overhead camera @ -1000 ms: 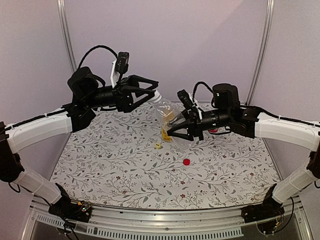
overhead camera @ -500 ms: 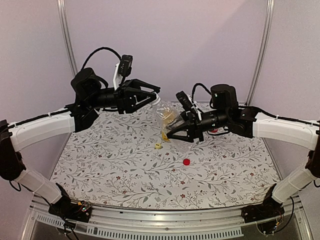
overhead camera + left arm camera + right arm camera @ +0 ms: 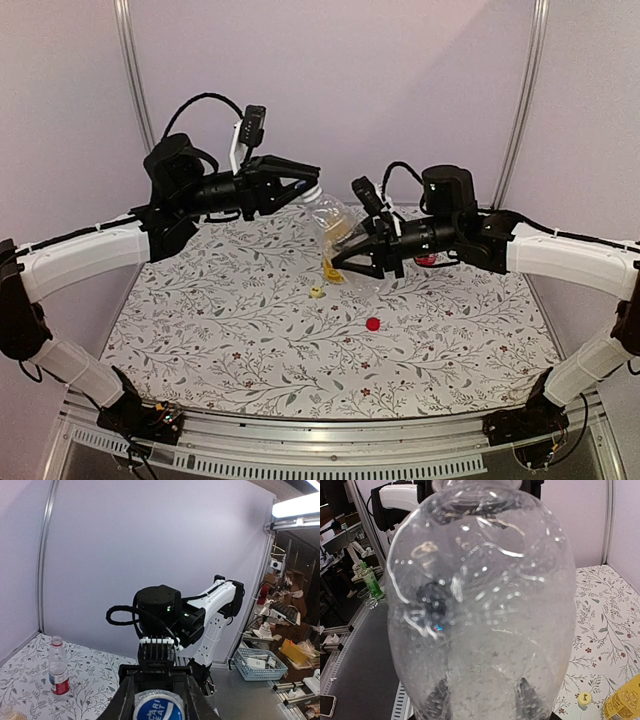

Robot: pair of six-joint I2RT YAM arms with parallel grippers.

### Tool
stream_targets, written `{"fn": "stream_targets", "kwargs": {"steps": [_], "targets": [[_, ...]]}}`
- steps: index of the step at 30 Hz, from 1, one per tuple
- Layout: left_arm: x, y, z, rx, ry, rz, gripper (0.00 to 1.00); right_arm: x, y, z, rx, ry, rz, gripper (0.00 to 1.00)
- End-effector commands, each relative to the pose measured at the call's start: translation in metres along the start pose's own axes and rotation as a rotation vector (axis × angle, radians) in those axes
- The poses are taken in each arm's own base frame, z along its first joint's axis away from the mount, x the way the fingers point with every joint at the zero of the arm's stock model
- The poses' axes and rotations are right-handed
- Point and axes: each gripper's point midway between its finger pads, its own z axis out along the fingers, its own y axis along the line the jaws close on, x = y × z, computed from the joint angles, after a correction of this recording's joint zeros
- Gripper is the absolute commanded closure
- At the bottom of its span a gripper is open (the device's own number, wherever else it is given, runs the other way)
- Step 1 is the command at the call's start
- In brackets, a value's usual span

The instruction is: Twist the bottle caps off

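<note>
Above the tabletop (image 3: 250, 340), the left hand (image 3: 305, 185) clamps shut on the blue cap (image 3: 159, 710) while the right hand (image 3: 345, 262) grips the clear bottle (image 3: 330, 215) aloft. Best to twist squarely about the neck, with the bottle held firm.

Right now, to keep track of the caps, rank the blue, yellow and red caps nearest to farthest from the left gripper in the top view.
1. blue cap: clamped in the left gripper, on the clear bottle.
2. yellow cap: loose on the table, centre.
3. red cap: on the table, nearer the front and right.
</note>
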Motion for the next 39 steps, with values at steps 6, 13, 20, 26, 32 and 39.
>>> {"fn": "stream_targets", "kwargs": {"steps": [6, 13, 20, 26, 32, 39], "targets": [[0.005, 0.063, 0.019, -0.522, 0.024, -0.258, 0.83, -0.016, -0.1, -0.039, 0.649, 0.033, -0.051, 0.74], [0.024, 0.09, 0.029, -0.615, 0.033, -0.413, 0.77, -0.017, -0.119, -0.047, 0.846, 0.058, -0.14, 0.74], [0.024, 0.094, 0.03, -0.626, 0.014, -0.416, 0.58, -0.02, -0.111, -0.048, 0.824, 0.022, -0.155, 0.74], [0.022, 0.089, 0.032, -0.581, 0.036, -0.349, 0.32, -0.018, -0.095, -0.042, 0.734, 0.003, -0.149, 0.74], [0.007, 0.084, 0.011, -0.58, -0.017, -0.277, 0.19, -0.013, -0.077, -0.034, 0.625, -0.002, -0.133, 0.74], [-0.013, 0.057, -0.007, -0.405, -0.05, -0.158, 0.12, -0.01, -0.052, -0.026, 0.458, -0.013, -0.112, 0.74]]}}
